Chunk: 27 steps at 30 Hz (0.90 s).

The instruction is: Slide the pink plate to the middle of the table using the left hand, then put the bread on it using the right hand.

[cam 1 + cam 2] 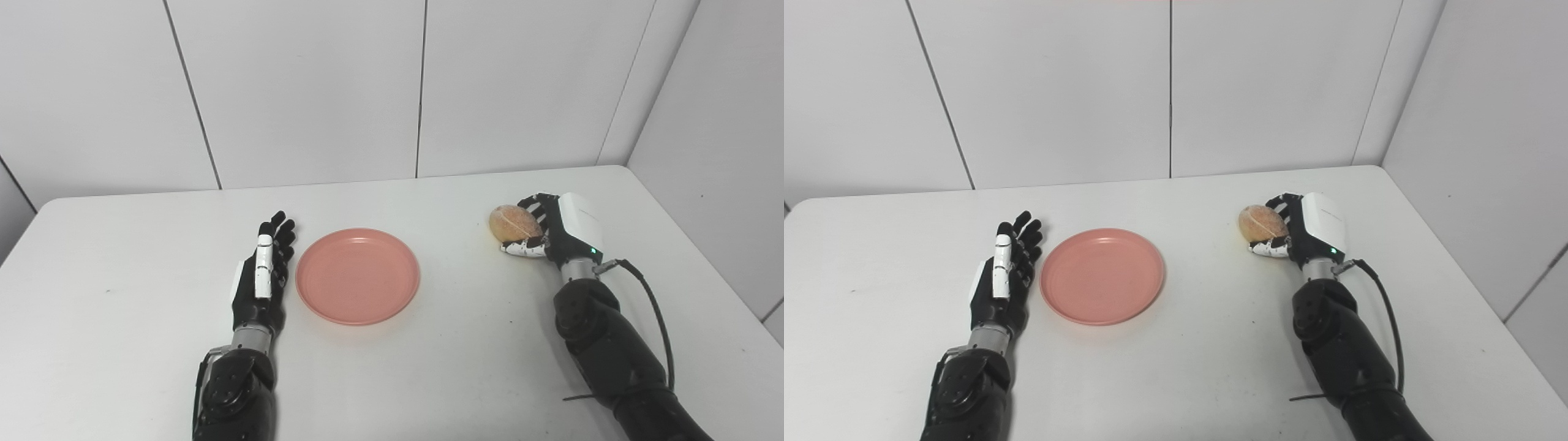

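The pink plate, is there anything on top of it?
No, the pink plate is bare; its whole inside shows. The bread roll sits in the right hand, off to the side. Under the plate is hidden.

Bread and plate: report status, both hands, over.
Left hand open, beside plate. Right hand shut on bread, right of plate. Plate mid-table, bare. Path clear.
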Tool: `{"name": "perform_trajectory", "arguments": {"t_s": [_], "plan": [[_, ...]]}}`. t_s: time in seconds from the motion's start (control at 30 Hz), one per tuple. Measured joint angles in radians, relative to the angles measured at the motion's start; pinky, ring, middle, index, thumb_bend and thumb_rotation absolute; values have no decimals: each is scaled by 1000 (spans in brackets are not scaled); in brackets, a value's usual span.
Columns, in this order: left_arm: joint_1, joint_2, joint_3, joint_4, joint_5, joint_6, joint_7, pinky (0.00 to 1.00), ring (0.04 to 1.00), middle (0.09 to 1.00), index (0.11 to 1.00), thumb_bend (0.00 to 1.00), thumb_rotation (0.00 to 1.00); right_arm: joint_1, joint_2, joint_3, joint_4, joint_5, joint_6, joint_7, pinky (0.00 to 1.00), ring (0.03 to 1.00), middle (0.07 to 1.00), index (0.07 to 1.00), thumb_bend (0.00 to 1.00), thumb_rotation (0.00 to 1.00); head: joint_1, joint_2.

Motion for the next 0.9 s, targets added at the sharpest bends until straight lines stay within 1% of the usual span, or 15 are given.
{"name": "perform_trajectory", "arguments": {"t_s": [0.03,0.1,0.2,0.27,0.33,0.37,0.4,0.43,0.47,0.53,0.63,0.73,0.8,0.9], "plan": [[3,0,-1,-5,0,1,0,1000,960,922,896,534,1000,1,0,0,-7,5,-6,0,321,396,440,547,512,0,2,2],[9,-1,-5,-13,1,5,0,1000,965,925,898,550,1000,7,0,0,-35,13,-17,0,313,390,435,547,513,1,28,6],[20,-1,-19,-29,3,13,-1,1000,968,930,904,556,1000,17,5,2,-101,33,-52,2,313,394,435,544,514,1,40,5],[32,0,-30,-47,15,19,-1,1000,969,932,908,561,1000,22,13,7,-147,42,-61,8,324,404,437,540,515,0,51,6],[38,0,-41,-54,24,21,-1,1000,975,937,914,558,1000,31,22,20,-197,50,-72,29,310,387,433,542,515,1,55,6],[39,0,-43,-56,25,22,-1,1000,978,939,917,555,1000,38,30,27,-219,53,-77,42,289,368,461,511,520,0,67,11],[42,0,-45,-59,27,23,-1,1000,975,937,917,556,1000,47,40,34,-255,60,-78,61,267,348,470,501,521,0,75,12],[47,0,-47,-67,36,26,0,1000,970,934,917,558,1000,57,52,40,-290,70,-78,80,304,379,443,533,516,0,81,14],[52,-1,-51,-75,43,29,2,1000,969,934,917,558,1000,69,69,46,-328,79,-78,103,309,383,442,535,515,0,81,14],[56,-4,-55,-81,49,31,9,1000,965,928,914,559,1000,84,96,58,-368,87,-78,132,354,420,448,540,515,0,101,14],[60,-8,-58,-84,66,32,15,1000,964,930,916,553,1000,96,117,79,-402,94,-78,177,370,432,455,536,517,0,109,14],[60,-8,-57,-85,78,32,23,995,959,928,913,561,1000,103,142,102,-430,91,-78,209,355,415,447,538,517,0,127,15],[60,-9,-54,-86,78,32,29,994,958,927,911,562,1000,104,164,115,-424,92,-78,221,351,411,445,539,516,0,134,17],[60,-14,-43,-87,68,33,32,990,947,916,897,542,1000,99,197,135,-382,90,-85,229,350,412,444,539,516,0,134,17]]}}
